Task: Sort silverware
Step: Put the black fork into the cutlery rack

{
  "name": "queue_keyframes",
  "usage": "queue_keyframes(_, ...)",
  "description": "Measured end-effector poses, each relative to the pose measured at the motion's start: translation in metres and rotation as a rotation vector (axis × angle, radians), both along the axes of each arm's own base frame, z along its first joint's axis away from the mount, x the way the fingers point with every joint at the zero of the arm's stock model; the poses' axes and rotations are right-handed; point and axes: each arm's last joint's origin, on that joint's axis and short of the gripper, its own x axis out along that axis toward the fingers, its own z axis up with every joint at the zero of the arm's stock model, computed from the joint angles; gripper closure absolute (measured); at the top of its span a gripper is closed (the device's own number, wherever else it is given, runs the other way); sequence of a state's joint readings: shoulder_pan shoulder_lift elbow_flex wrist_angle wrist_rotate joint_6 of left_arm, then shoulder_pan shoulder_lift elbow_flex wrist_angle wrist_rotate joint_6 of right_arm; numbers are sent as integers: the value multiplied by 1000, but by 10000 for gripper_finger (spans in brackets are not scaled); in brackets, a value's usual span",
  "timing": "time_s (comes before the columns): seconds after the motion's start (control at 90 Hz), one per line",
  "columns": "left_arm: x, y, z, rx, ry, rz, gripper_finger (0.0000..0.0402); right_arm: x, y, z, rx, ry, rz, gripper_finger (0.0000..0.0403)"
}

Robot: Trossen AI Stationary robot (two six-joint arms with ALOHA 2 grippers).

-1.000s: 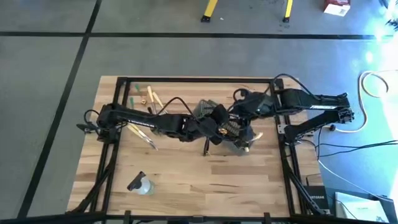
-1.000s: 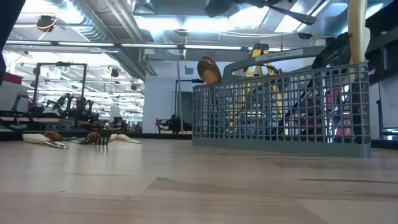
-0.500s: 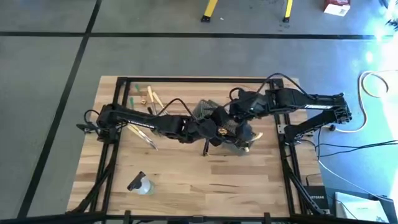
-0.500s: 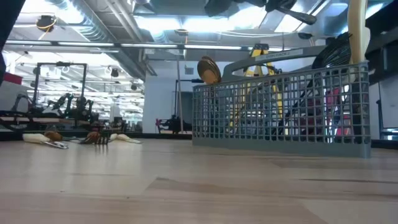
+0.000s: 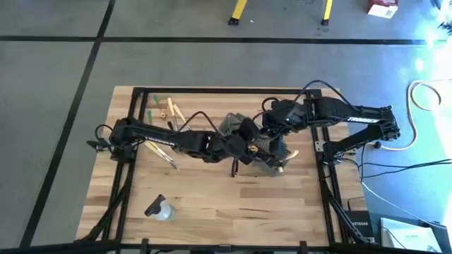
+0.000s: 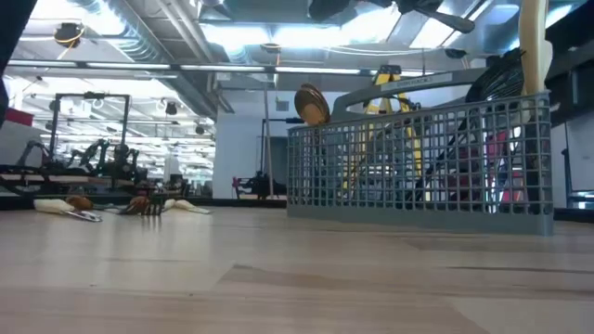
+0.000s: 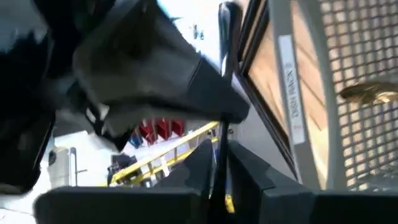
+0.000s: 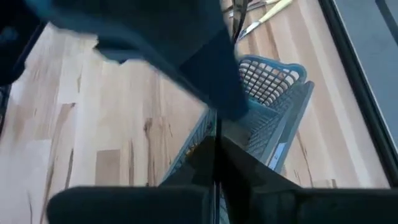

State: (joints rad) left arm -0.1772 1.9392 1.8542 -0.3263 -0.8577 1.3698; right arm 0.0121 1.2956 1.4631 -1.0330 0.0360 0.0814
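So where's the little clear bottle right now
In the high view, the clear bottle lies on the wooden table near its front left corner, apart from the mesh basket at centre.

Two dark, near-black arms: the left arm (image 5: 166, 139) and the right arm (image 5: 339, 115), each built of long boxy links joined by rounder, bulkier joint housings. Small white lettering runs along the left arm's forearm link, and a similar white marking sits on the right arm's upper link. A thin black cable loops free above the left arm's forearm, and another arcs over the right arm near its wrist. Each base sits on a black frame at the table's side. In the wrist views the fingers (image 8: 214, 171) are matte black, flat-sided and tapered.
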Motion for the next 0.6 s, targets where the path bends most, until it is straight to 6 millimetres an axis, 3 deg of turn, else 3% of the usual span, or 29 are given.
queue_keyframes(0.3,0,-19,15,-38,-160,-38,255,-14,-1,10,-23,-48,-41,402)
queue_keyframes(0.433,-5,-36,32,-70,-322,-37,216,-34,-2,14,-19,-117,-86,403)
queue_keyframes(0.5,-9,-43,42,-100,-437,22,205,-49,-4,15,-36,-153,-140,403)
queue_keyframes(0.6,-17,-47,54,-132,-597,242,207,-71,-7,16,-41,-272,-235,403)
